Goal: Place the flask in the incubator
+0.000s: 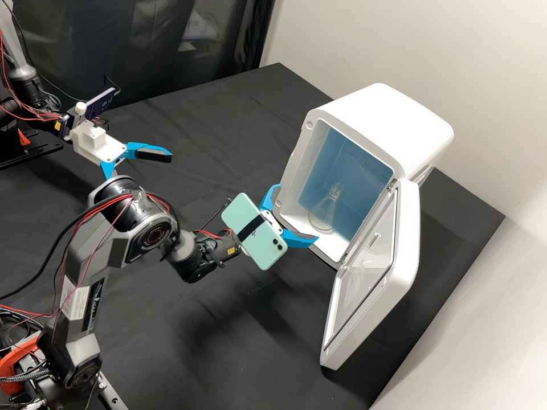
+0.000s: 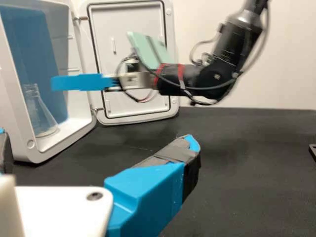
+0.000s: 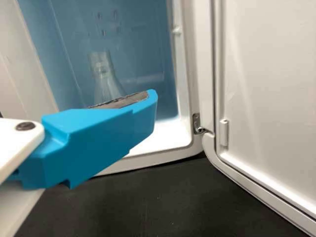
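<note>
Black bench [image 1: 228,131]: flask [image 1: 327,208] stands inside incubator [image 1: 370,114], placement looks done; right gripper [image 1: 289,219], left gripper [image 1: 137,161] jaws apart, empty; door [image 1: 370,267] open.

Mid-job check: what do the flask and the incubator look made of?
The flask: likely clear glass, see-through with bright glints; clear plastic can't be ruled out. The incubator: smooth white moulded plastic shell, by its soft sheen and rounded corners; inside looks blue.

No text or label can be read.
</note>
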`<state>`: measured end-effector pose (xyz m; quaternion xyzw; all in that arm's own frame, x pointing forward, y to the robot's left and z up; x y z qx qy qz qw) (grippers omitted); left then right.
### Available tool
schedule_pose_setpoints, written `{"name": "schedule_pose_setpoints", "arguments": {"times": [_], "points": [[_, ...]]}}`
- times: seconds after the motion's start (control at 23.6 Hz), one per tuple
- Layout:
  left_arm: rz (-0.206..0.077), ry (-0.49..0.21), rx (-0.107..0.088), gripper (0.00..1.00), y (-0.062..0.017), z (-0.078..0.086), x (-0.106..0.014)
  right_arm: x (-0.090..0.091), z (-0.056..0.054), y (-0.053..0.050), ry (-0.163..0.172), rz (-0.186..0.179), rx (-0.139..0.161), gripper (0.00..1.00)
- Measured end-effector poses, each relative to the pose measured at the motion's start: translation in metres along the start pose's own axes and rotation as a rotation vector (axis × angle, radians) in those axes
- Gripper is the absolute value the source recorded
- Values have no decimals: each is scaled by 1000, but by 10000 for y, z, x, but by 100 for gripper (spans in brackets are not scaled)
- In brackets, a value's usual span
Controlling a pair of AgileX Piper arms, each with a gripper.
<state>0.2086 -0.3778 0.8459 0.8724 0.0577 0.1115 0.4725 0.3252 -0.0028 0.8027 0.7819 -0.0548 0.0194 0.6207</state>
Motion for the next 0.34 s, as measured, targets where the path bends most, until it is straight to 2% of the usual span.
{"name": "schedule_pose_setpoints", "arguments": {"times": [0.13, 0.34], "points": [[-1, 12, -11, 100, -9, -7, -21, -173, -25, 83, 11, 23, 23, 100], [11, 22, -22, 100, 8, 9, -24, -238, -53, 128, 19, 35, 25, 100]]}}
